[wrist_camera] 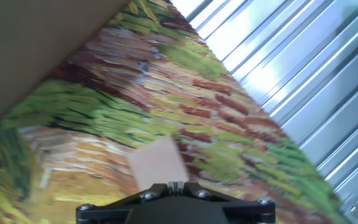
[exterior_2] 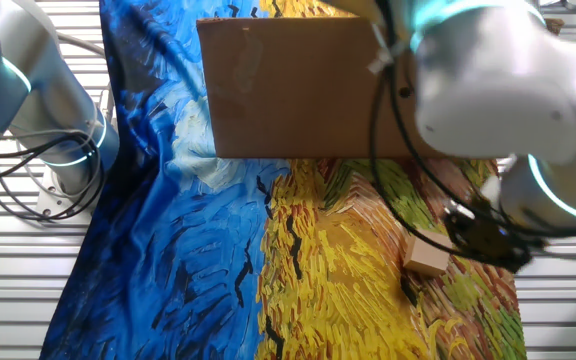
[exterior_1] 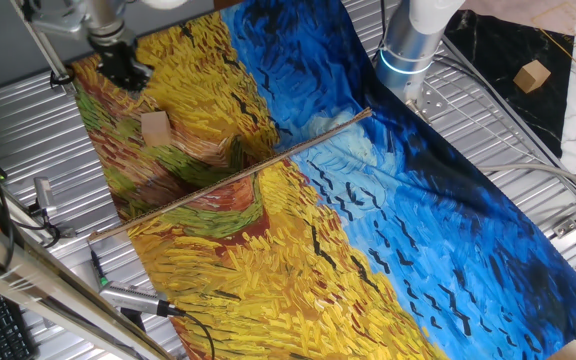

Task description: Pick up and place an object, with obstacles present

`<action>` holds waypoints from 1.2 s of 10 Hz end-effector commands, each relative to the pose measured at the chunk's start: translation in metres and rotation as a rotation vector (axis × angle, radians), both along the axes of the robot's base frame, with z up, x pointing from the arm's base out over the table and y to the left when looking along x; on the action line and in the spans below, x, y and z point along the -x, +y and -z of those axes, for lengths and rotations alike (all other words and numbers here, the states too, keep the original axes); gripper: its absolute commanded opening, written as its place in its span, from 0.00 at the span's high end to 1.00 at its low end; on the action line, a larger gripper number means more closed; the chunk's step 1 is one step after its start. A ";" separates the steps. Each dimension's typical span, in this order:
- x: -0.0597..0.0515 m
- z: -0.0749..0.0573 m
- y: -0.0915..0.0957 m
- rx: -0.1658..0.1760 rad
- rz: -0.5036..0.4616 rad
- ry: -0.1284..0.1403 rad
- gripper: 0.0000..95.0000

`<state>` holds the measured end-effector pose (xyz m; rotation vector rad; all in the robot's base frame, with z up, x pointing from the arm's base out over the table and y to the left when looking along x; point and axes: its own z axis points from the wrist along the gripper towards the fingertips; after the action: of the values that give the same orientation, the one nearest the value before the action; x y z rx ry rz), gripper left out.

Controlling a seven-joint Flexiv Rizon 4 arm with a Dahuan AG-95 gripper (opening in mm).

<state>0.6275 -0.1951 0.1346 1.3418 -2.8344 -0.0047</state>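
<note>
The light tan wooden cube lies on the painted cloth, in the yellow-brown part; it also shows in the other fixed view and in the hand view. My gripper hangs beyond the cube near the cloth's corner, apart from it. It is dark in the other fixed view, just right of the cube. In the hand view the gripper has its fingers together and holds nothing, with the cube just ahead. The obstacle looks like a thin brown line across the cloth. The other fixed view shows it as an upright brown board.
A second tan block lies on a marble-patterned sheet at the far right, off the cloth. The arm's base stands at the cloth's far edge. Ribbed metal tabletop surrounds the cloth. Cables and tools lie at the near left.
</note>
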 end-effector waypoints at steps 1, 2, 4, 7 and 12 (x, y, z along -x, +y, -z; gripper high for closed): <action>-0.006 0.013 -0.005 0.007 -0.043 0.001 1.00; -0.006 0.013 -0.004 0.014 -0.047 0.001 1.00; -0.004 0.010 -0.002 0.014 -0.067 0.008 1.00; 0.000 0.008 0.003 0.017 -0.095 0.017 0.60; 0.000 0.008 0.003 0.012 -0.113 0.018 0.00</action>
<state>0.6270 -0.1913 0.1272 1.4905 -2.7356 0.0012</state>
